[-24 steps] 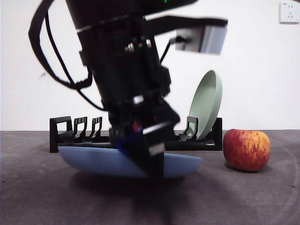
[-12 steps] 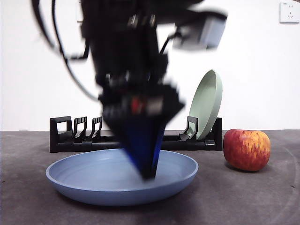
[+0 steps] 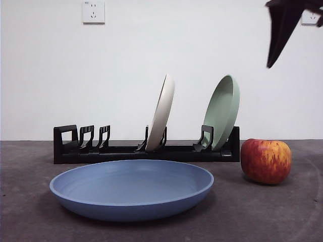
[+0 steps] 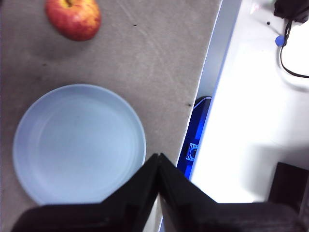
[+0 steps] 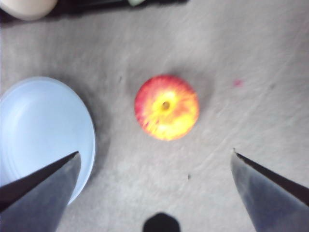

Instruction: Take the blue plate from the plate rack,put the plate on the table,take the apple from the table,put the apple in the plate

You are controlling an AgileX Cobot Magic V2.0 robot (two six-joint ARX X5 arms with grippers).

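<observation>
The blue plate [image 3: 131, 189] lies flat on the table [image 3: 30, 222], in front of the plate rack [image 3: 121, 150]. The apple [image 3: 266, 160] stands on the table to its right, apart from it. My left gripper [image 4: 158, 162] is shut and empty, high above the plate's [image 4: 79, 145] near edge, with the apple [image 4: 73, 18] further off. My right gripper [image 5: 155, 153] is wide open above the apple [image 5: 166, 107], well clear of it, with the plate [image 5: 43, 130] beside it. In the front view only one of its black fingers [image 3: 280, 35] shows, at the top right.
A cream plate [image 3: 160, 113] and a pale green plate [image 3: 222, 112] stand upright in the rack. The rack's left slots [image 3: 93, 137] hold nothing. The table's edge [image 4: 205, 77] runs close by the blue plate, with a white floor beyond it.
The arm that stood over the blue plate has let go of it and lifted out of the front view. The plate now lies flat. A black fingertip has appeared at the top right.
</observation>
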